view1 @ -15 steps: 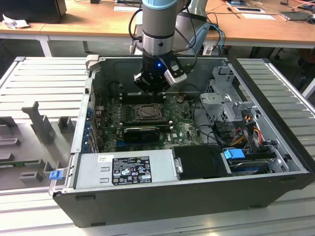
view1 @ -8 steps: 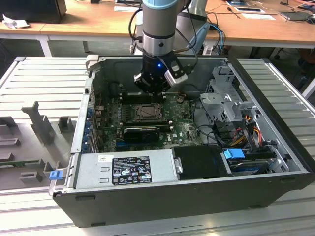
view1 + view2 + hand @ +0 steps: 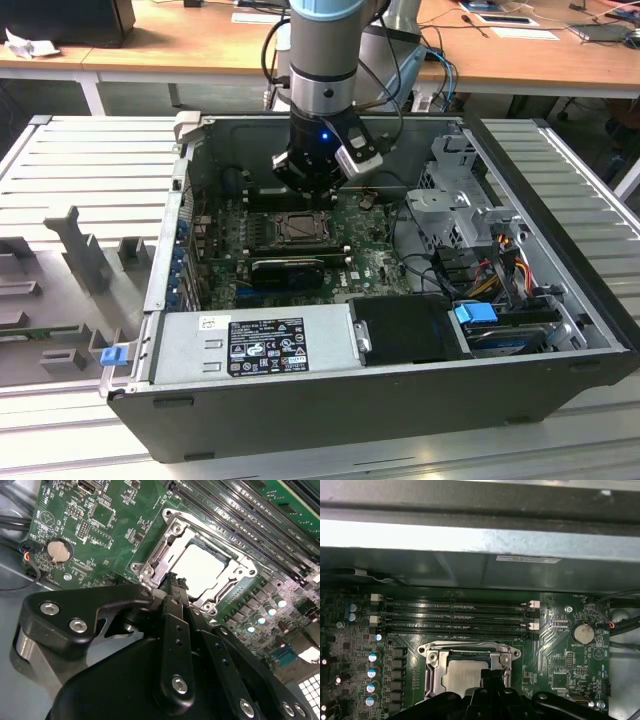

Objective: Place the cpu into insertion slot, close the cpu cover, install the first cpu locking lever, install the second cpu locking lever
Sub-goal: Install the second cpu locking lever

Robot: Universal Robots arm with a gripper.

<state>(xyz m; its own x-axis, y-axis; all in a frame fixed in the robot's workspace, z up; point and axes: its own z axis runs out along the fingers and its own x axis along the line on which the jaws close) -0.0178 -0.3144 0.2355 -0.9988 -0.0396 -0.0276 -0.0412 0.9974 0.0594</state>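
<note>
Gripper (image 3: 175, 582) pressed together over the cpu (image 3: 200, 569), inside an open computer case (image 3: 400, 395) on a slatted metal table (image 3: 80, 170)

The black tool (image 3: 175, 582) sits over a silver-grey cpu (image 3: 200, 567) framed by a silver cpu cover (image 3: 172, 535) on green circuit board (image 3: 107, 535).
</note>
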